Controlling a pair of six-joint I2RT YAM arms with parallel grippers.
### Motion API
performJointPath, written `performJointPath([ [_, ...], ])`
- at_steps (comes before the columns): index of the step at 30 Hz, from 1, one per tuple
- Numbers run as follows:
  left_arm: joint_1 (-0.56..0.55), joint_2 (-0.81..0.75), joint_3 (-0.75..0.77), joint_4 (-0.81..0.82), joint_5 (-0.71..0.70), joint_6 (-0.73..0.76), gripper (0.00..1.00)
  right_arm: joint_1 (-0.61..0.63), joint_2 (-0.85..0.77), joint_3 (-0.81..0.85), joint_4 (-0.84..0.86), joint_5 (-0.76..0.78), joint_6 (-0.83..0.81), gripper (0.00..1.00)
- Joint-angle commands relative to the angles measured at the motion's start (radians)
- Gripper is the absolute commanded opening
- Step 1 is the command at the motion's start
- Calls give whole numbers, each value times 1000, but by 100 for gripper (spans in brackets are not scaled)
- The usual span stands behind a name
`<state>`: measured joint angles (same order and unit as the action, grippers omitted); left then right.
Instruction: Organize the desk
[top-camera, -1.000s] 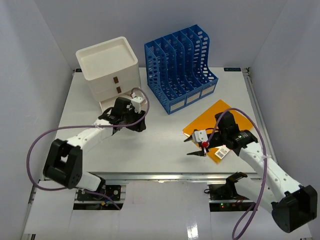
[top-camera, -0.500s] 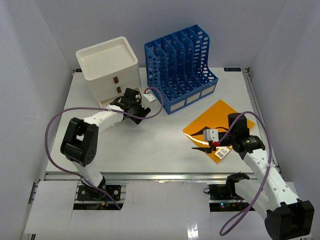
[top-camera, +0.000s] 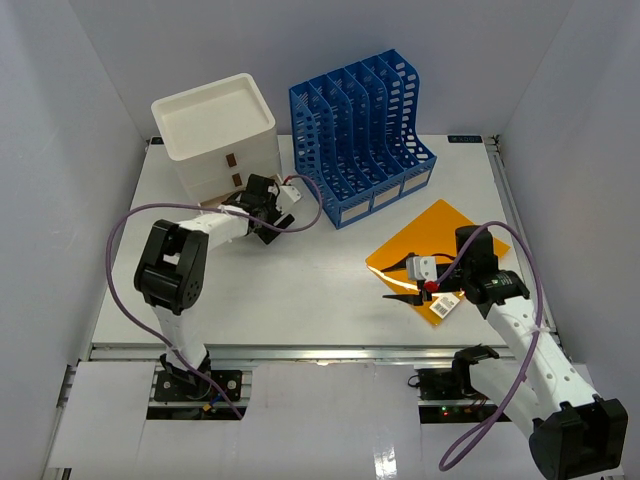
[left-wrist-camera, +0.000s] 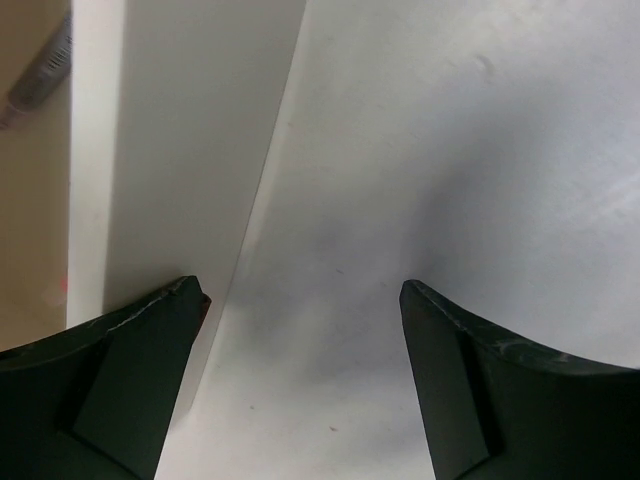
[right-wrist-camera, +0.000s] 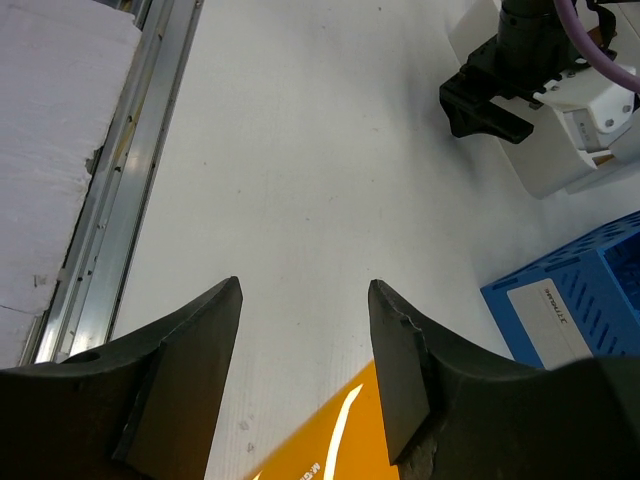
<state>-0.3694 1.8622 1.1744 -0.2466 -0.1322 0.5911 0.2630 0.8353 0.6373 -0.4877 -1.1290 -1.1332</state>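
The desk (top-camera: 300, 300) is a wide white tabletop with a metal rail (right-wrist-camera: 130, 170) along its near edge. My left gripper (top-camera: 262, 228) (left-wrist-camera: 300, 290) hovers at the foot of the white drawer box (top-camera: 215, 130), open wide with only bare tabletop between its fingers. In the left wrist view, the box's white wall (left-wrist-camera: 180, 150) rises on the left, with a tan interior and a grey pen-like thing (left-wrist-camera: 40, 75) beyond it. My right gripper (top-camera: 392, 290) (right-wrist-camera: 305, 288) is open and empty above the near left corner of an orange folder (top-camera: 440, 245) (right-wrist-camera: 330, 450).
A blue slotted file rack (top-camera: 360, 135) (right-wrist-camera: 580, 310) stands at the back middle, right of the drawer box (right-wrist-camera: 560, 160). The folder carries a white barcode label (top-camera: 445, 305). Grey walls close in the desk on the left, right and back.
My left gripper has moved back and left to the drawer box's base and opened much wider. My right gripper shifted a little to the right, then held still.
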Motion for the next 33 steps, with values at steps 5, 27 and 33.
performJointPath([
  [5, 89, 90, 152, 92, -55, -29, 98, -7, 15, 0, 33, -10, 9, 61],
  [27, 129, -305, -71, 104, 441, -539, 98, -134, 64, 55, 64, 53, 223, 65],
  [33, 133, -639, -312, 170, 605, -750, 98, -187, 96, 123, 44, 206, 422, 77],
])
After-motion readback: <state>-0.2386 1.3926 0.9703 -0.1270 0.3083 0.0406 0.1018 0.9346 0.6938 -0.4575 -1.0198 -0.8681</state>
